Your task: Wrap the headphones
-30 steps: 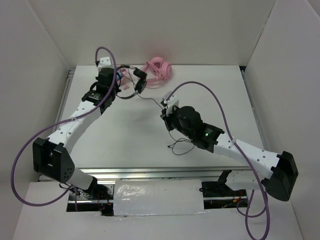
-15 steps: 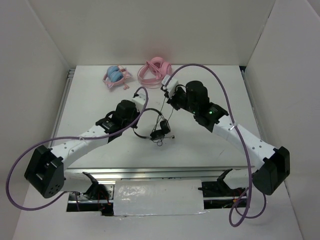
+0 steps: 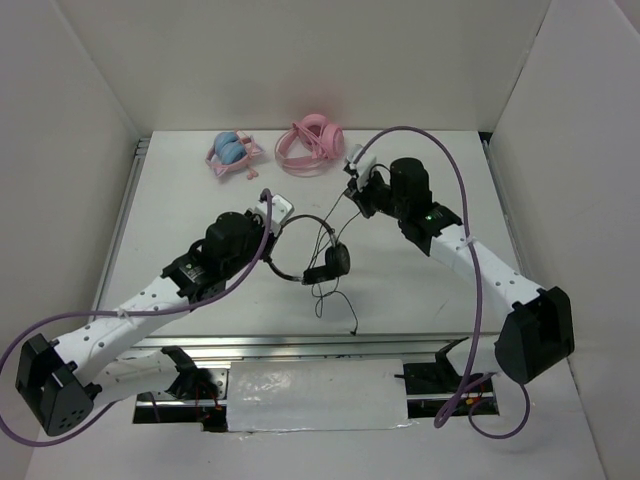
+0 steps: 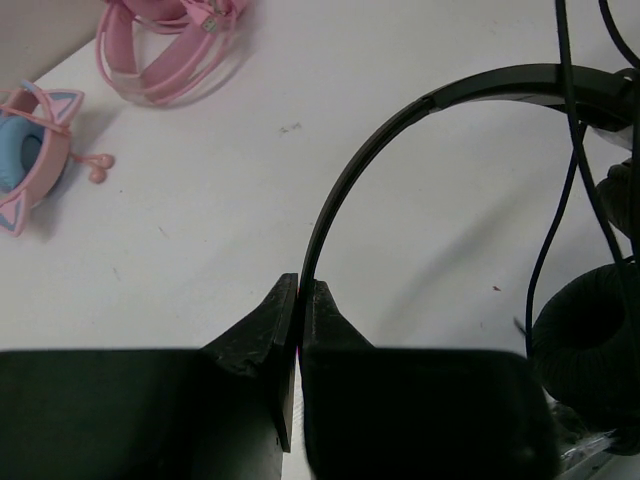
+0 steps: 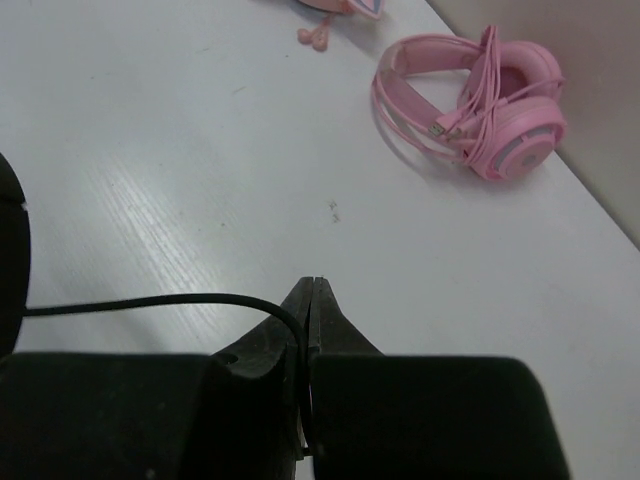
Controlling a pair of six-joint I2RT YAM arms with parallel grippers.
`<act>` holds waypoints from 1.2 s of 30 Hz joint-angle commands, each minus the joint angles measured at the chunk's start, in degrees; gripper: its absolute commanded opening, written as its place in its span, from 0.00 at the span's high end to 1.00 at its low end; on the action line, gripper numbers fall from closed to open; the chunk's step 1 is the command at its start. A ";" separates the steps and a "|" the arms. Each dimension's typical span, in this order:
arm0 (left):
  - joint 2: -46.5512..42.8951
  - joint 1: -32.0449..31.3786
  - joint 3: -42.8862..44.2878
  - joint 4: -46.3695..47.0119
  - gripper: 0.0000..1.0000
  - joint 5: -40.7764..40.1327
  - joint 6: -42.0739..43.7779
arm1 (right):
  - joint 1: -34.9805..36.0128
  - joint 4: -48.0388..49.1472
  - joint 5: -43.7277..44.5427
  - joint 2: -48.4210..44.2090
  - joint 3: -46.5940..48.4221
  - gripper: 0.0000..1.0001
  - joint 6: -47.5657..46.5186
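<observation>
The black headphones [image 3: 318, 250] hang over the middle of the table. My left gripper [image 4: 300, 288] is shut on the thin headband [image 4: 400, 115], seen from above at the band's left end [image 3: 270, 242]. One round earcup [image 4: 585, 335] hangs at the right, with cable strands crossing the band. My right gripper [image 5: 312, 290] is shut on the thin black cable [image 5: 150, 300], and it sits behind and right of the headphones [image 3: 351, 196]. The loose cable end [image 3: 352, 328] trails toward the table's front edge.
All-pink headphones [image 3: 310, 143] lie at the back centre, also showing in the right wrist view [image 5: 470, 100]. Pink headphones with blue earcups [image 3: 232, 152] lie at the back left. White walls enclose the table on three sides.
My left gripper brought the headphones from the back left to the table's middle. My right gripper went from the middle toward the back right with the cable, whose end now trails forward.
</observation>
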 commanded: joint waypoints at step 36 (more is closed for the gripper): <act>-1.67 0.32 8.79 -2.43 1.00 -2.68 -8.21 | 0.22 11.60 24.19 14.79 10.74 0.03 18.51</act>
